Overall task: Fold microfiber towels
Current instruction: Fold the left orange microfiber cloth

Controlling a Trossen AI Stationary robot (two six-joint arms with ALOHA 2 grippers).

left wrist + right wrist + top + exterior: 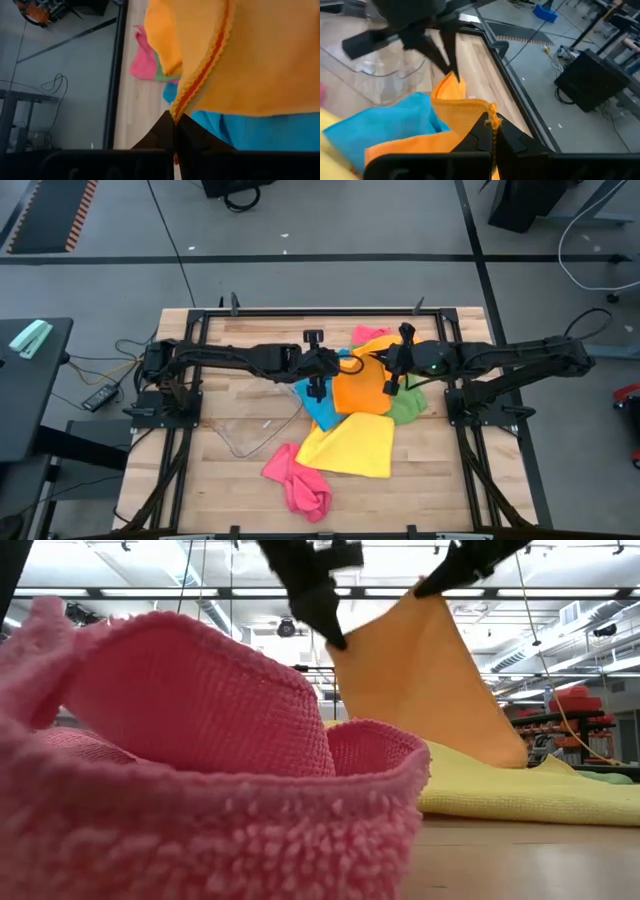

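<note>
An orange microfiber towel [362, 388] hangs stretched between my two grippers above the middle of the table. My left gripper [318, 387] is shut on one upper corner and my right gripper [392, 385] is shut on the other. Under it lie a blue towel [320, 410], a yellow towel [352, 446] and a green towel [408, 406]. A crumpled pink towel [298, 482] lies near the front edge and fills the low view's foreground [200, 760]. Another pink towel [368, 334] lies at the far side. My left gripper pinches the orange towel's hemmed corner [176, 111] between its two fingertips, coming from above. The towel hangs below it, and the top edge runs taut to the other gripper [335, 638]. My right gripper pinches the orange towel's other upper corner [492, 119] between its two fingertips, from above. The towel hangs below the fingers [432, 588]. Its lower end [505, 752] rests on the yellow towel.
A clear plastic tray [252, 432] lies on the wooden table [220, 480] left of the towel pile. Black frame rails run along the table's left and right sides. The front left of the table is bare wood.
</note>
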